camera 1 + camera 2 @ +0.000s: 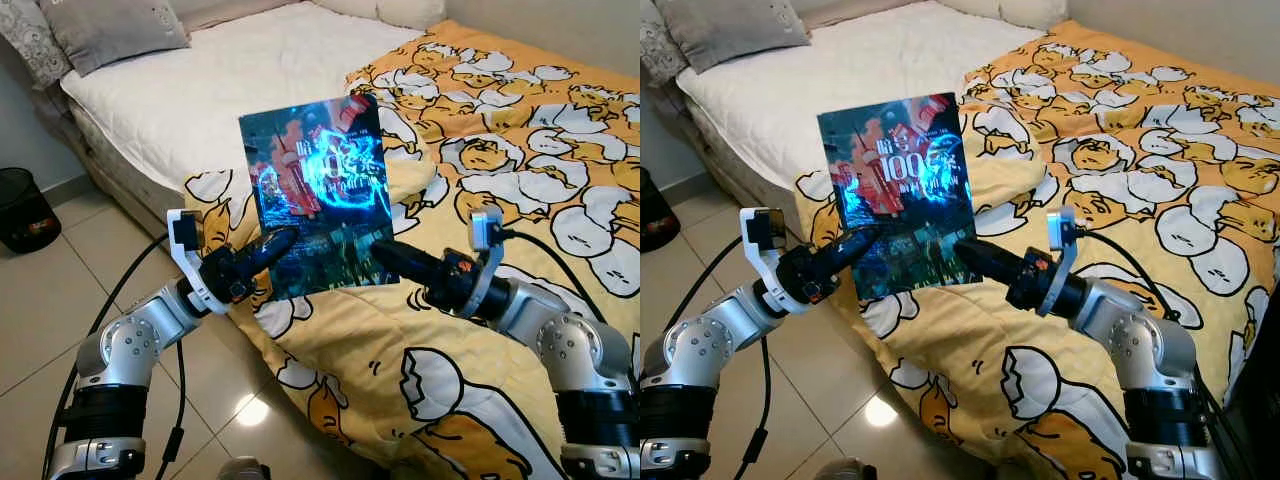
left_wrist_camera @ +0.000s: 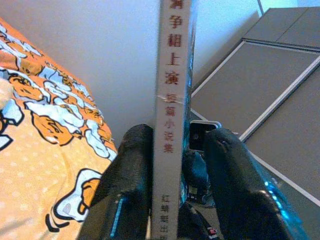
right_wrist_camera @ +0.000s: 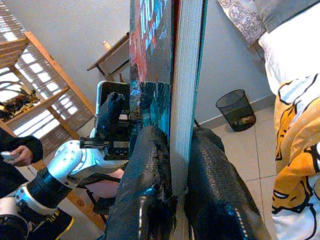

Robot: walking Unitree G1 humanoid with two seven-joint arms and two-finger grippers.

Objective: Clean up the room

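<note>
Two grippers, left and right, book upright, quilted bed, tiled floor

"100" on book cover

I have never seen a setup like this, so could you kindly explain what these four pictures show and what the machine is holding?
This is a humanoid robot with two silver arms. The two wide pictures come from its head cameras; the two close-ups come from cameras on its wrists. It stands beside a bed covered partly by a yellow egg-print duvet. The left gripper and right gripper each clamp a lower edge of a book, holding it upright. A black wastebasket stands on the floor.
</note>
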